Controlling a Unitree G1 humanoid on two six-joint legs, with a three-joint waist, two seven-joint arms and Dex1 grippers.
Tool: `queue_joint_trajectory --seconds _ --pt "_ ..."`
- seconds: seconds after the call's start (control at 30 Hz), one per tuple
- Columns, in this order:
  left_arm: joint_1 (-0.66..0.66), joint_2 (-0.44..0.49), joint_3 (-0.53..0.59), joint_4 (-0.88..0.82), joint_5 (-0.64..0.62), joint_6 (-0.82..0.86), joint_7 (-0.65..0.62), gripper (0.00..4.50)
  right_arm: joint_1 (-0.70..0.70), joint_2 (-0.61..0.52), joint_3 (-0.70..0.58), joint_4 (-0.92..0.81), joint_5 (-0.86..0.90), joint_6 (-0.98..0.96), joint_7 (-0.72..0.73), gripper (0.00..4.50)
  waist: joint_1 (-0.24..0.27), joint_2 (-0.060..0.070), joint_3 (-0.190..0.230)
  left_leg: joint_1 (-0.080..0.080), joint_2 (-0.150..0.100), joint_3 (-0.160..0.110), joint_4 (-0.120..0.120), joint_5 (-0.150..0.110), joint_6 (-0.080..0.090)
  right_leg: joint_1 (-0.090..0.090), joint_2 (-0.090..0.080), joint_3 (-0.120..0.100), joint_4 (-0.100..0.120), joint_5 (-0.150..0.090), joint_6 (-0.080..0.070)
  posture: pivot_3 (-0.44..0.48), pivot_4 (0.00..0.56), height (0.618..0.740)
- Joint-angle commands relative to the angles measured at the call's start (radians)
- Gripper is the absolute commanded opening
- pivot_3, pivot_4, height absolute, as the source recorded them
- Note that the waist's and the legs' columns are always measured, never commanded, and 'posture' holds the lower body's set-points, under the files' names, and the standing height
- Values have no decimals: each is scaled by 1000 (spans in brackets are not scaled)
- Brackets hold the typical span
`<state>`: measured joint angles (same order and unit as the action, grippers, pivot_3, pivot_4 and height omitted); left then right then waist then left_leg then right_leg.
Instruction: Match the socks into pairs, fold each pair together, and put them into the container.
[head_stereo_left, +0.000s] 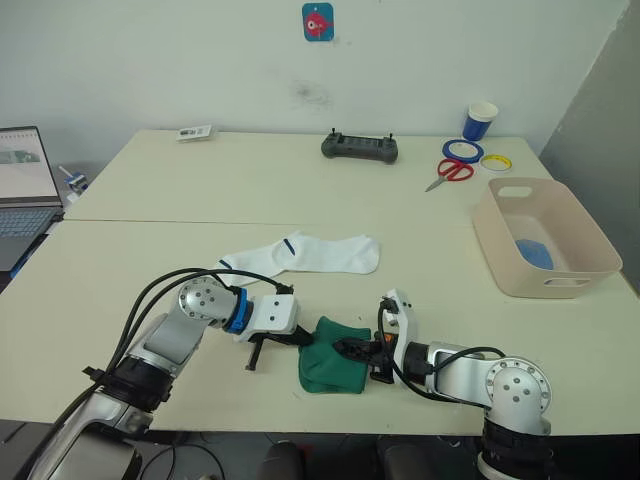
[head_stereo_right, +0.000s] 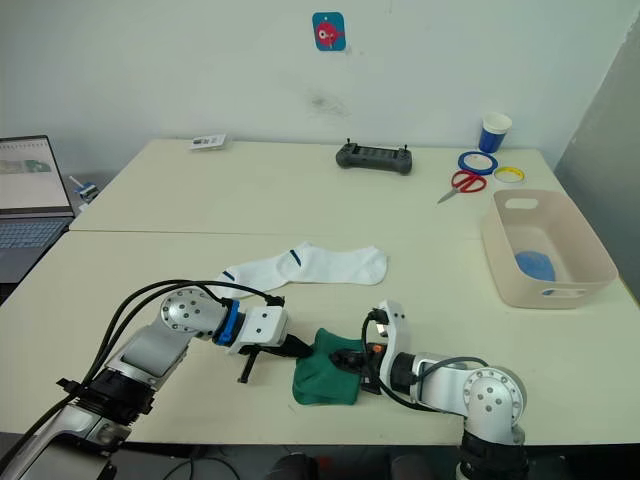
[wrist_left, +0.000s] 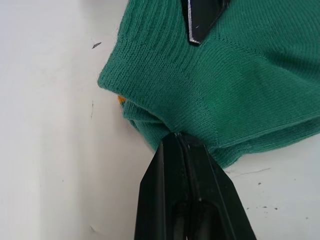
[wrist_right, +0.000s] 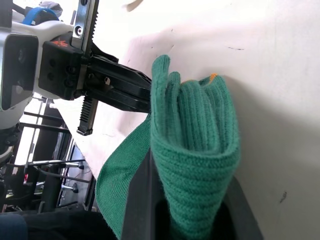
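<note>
The green socks (head_stereo_left: 332, 368) lie bunched at the bench's (head_stereo_left: 150, 250) near edge. Both sets of jaws are clamped on them: left gripper (head_stereo_left: 300, 340) at nine o'clock, right gripper (head_stereo_left: 350, 350) at three. The bin (head_stereo_left: 590, 262) lies toward two o'clock, nearer the right arm.

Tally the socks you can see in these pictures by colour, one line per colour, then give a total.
Green: 2 as far as the folded layers show, a green bundle pinched by the left gripper and the right gripper.
White: 2, the white socks overlapping on the table.
Blue: a blue bundle in the container, count hidden.
Total: 4 countable, plus the blue.
</note>
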<state>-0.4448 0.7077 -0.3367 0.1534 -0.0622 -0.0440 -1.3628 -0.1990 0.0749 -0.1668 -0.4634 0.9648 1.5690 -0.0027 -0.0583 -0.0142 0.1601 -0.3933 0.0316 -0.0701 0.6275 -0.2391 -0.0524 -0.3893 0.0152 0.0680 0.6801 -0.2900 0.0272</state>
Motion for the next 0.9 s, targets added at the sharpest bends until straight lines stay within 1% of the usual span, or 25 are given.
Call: queue_joint_trajectory --seconds 0.03,0.1,0.17,0.23,0.27,0.33,0.37,0.47,0.53,0.6,0.63,0.73,0.8,0.87,0.9 --pt "24 -17 18 -40 -68 94 -14 0 -9 -53 9 -101 22 5 33 21 0 0 1 -1 0 0 0 0 0 0 0 0 0 0 0 0 150 740" --pt "22 -33 60 -110 -154 193 -8 0 -2 -128 24 -163 16 -4 53 21 1 0 2 -4 0 -1 0 0 0 -2 0 -1 -1 0 0 0 150 740" --pt "7 -43 88 -176 -211 298 14 0 12 -184 15 -213 20 -22 71 21 2 -2 4 -8 -1 -1 0 0 0 -5 -1 -1 -1 0 1 0 150 740" --pt "-38 -45 101 -248 -285 463 24 0 41 -260 5 -282 9 -64 95 21 2 -4 6 -9 -1 -1 0 0 0 -7 -1 -1 -1 0 1 0 150 740" --pt "-61 -53 104 -273 -300 511 45 178 60 -296 1 -314 -1 -90 105 5 3 -5 9 -9 -1 -2 0 0 0 -7 0 -2 -1 -1 2 0 150 740" --pt "-105 -85 109 -308 -314 570 102 561 108 -366 -8 -369 -5 -135 134 0 2 -5 10 -9 -1 -3 0 0 0 -7 0 -3 -1 -1 2 0 150 740" --pt "-132 -103 110 -324 -321 606 132 830 136 -407 -12 -403 -9 -163 152 0 4 -5 10 -9 -1 -3 0 0 0 -6 0 -3 -1 -1 2 0 150 740" --pt "-199 -163 115 -375 -350 703 211 1794 228 -526 -17 -492 -37 -255 210 0 3 -6 11 -9 -1 -2 0 0 0 -6 0 -2 -2 -1 3 0 150 740" --pt "-261 -209 105 -392 -361 742 248 2445 313 -577 -39 -546 -97 -397 281 0 3 -9 14 -9 -1 -2 0 0 0 -6 0 -2 -2 -1 3 0 150 740" --pt "-321 -263 97 -378 -353 755 294 3059 389 -632 -70 -566 -156 -497 330 0 3 -12 16 -8 -1 -2 0 0 0 -6 0 -3 -1 -1 3 0 150 740" --pt "-343 -283 92 -365 -348 754 308 3391 415 -645 -95 -561 -169 -536 345 0 4 -13 17 -8 -1 -2 1 0 0 -5 0 -3 -1 -1 3 0 150 740" --pt "-409 -342 74 -332 -338 750 336 4364 455 -657 -253 -544 -152 -624 362 0 2 -14 18 -7 -2 -1 1 0 0 -5 0 -1 -1 -1 4 0 150 740" --pt "-428 -360 62 -317 -335 740 336 4441 456 -690 -364 -542 -150 -669 378 0 3 -14 18 -7 -2 0 1 0 0 -4 0 0 -1 0 4 0 150 740" --pt "-429 -355 43 -305 -326 713 311 4441 435 -776 -516 -521 -157 -695 411 0 2 -12 19 -7 -2 0 2 0 0 -4 0 0 -1 0 5 0 150 740" --pt "-429 -353 37 -301 -325 706 304 4441 430 -807 -561 -508 -154 -699 420 0 3 -13 19 -6 -2 1 1 0 0 -4 0 1 -1 0 5 0 150 740"
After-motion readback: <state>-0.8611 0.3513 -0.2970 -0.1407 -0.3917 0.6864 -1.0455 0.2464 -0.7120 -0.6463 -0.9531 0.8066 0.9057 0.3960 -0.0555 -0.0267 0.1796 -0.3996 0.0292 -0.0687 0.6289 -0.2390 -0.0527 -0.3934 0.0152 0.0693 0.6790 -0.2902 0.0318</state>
